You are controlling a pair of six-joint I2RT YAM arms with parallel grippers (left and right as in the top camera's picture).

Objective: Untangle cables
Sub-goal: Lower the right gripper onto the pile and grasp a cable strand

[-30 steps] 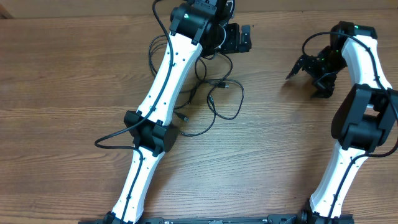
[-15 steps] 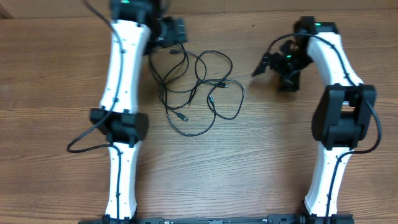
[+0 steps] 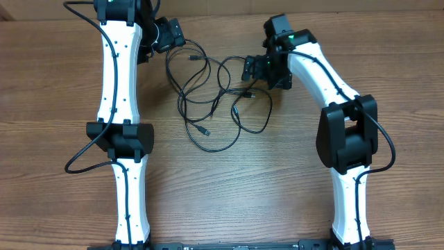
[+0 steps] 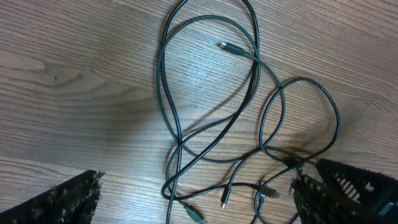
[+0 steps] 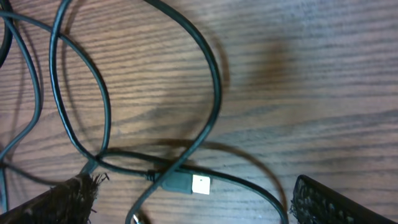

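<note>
While the overhead camera looks down, table: brown wood-grain top, with both arm bases at its near edge.
Overhead, cables: thin black cords in overlapping loops, flat on the far half of the table. They lie about midway between its left and right edges, the uppermost loops close to the far edge.
Overhead, plug end: lies among the nearer loops of the tangle.
Overhead, left gripper: by the far edge, just beside the tangle's far-left loops. Its jaws are spread wide; contact with a cord cannot be told from here.
Overhead, right gripper: over the right side of the tangle, jaws also wide.
Left wrist, cables: a long narrow loop runs away from the camera and a rounder loop sits to its right. The strands cross one another lower in the view.
Left wrist, plug tip: silvery, resting on the wood inside the long loop.
Left wrist, left gripper: its dark textured fingers sit at the lower corners, far apart. Strands lie on the table between them and it holds no cord.
Right wrist, cables: thick-looking black strands curve across the wood and cross near the bottom.
Right wrist, connector: black body with a pale tip, lying on the table between the fingers.
Right wrist, right gripper: fingers are wide apart and clamp nothing. Whether one brushes a strand cannot be told.
</note>
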